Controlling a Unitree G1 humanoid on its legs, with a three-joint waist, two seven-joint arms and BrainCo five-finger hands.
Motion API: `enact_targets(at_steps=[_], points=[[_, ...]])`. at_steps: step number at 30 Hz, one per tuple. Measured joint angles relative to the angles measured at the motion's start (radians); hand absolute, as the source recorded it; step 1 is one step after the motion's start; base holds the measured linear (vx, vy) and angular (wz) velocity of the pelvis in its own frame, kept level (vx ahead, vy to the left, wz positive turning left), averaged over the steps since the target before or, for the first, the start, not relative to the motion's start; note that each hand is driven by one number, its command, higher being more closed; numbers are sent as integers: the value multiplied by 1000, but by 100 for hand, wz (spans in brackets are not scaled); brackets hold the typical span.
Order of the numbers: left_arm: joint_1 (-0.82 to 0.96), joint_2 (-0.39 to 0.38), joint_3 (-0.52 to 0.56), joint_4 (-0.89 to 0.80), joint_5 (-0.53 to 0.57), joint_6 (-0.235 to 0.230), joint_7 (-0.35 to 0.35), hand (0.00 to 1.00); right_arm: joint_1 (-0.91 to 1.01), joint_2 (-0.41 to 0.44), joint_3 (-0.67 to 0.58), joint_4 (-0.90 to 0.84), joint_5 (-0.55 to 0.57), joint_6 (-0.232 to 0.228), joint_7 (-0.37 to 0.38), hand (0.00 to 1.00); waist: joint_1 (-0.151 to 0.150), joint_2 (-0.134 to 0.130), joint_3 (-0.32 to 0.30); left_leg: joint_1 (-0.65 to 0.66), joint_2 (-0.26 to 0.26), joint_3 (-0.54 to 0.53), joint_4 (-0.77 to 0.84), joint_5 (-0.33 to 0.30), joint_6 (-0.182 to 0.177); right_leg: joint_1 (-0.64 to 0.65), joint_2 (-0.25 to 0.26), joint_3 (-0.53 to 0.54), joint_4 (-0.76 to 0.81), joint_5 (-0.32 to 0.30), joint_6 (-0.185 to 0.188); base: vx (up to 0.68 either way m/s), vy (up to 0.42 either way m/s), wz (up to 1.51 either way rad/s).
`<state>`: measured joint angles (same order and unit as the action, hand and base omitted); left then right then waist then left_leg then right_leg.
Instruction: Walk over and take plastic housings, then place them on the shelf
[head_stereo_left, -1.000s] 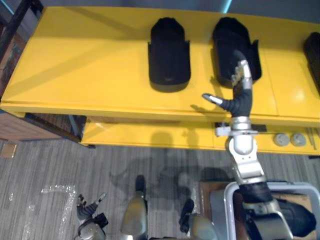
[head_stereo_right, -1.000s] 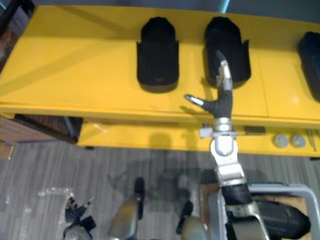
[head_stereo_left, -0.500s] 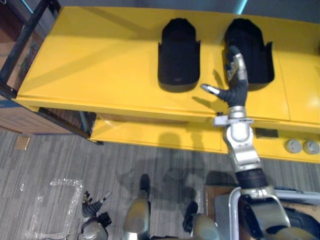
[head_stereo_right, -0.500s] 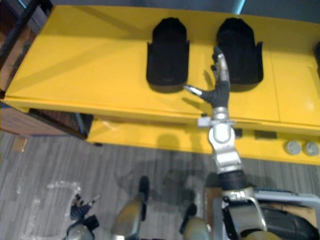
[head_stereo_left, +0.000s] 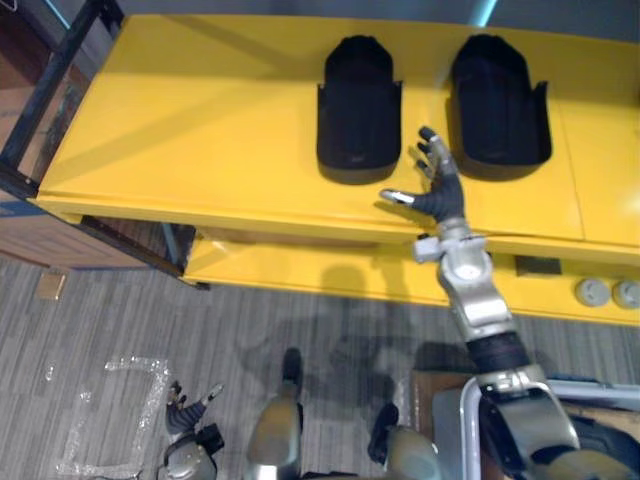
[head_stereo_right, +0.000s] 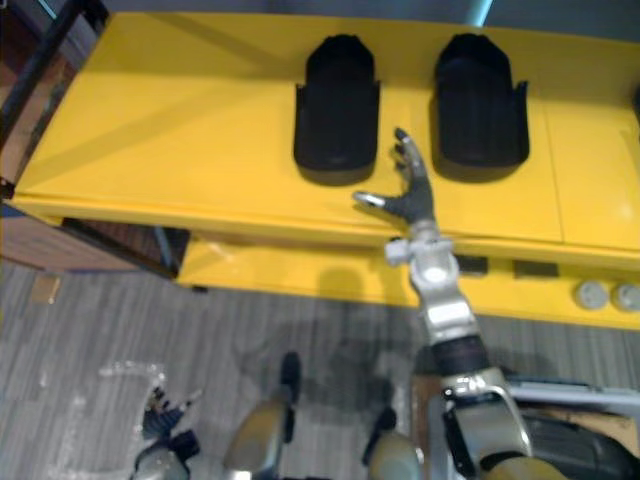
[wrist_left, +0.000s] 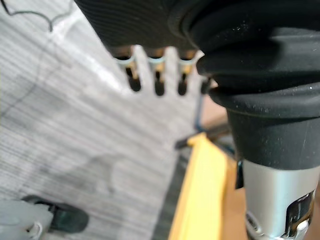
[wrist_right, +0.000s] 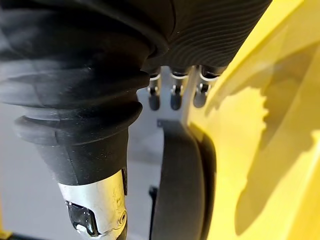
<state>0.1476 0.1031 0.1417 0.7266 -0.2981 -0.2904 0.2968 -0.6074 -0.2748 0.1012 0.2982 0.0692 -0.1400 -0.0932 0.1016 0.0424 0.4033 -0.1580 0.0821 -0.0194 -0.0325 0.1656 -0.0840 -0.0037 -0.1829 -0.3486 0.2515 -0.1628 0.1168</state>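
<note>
Low at the left, the left hand (head_stereo_left: 187, 420) hangs over the grey floor (head_stereo_left: 120, 310), fingers loosely spread and empty. Its wrist view adds the yellow shelf (head_stereo_left: 200, 120) edge-on beyond them. On the shelf lie the left housing (head_stereo_left: 358, 105) and the right housing (head_stereo_left: 498, 98), both black. Between them the right hand (head_stereo_left: 438, 192) is splayed, holding nothing. Its wrist view shows one of the housings side-on past the fingertips (wrist_right: 176, 101).
</note>
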Motion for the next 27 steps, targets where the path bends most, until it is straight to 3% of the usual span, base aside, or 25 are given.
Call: enact_targets(at_steps=[20,24,27], points=[[0,0,-1,0,-4,0,-5,0,-66,-5,41,69,15,6,42,0,2,0,1,-2,-7,-3,-13,7,-4,-6,-6,-6,3,-3,1,-1,0,0],[0,0,-6,0,-7,0,-7,0,-67,-4,52,69,-24,7,-24,0,2,0,1,-1,-7,-3,-17,9,-3,-7,-6,-7,3,-3,1,0,0,0],[-1,0,-8,0,-7,0,-7,0,-76,-3,55,67,-122,-6,-154,0,1,-1,5,0,-6,-3,-32,19,-3,-13,-6,-7,4,-3,1,0,0,0]])
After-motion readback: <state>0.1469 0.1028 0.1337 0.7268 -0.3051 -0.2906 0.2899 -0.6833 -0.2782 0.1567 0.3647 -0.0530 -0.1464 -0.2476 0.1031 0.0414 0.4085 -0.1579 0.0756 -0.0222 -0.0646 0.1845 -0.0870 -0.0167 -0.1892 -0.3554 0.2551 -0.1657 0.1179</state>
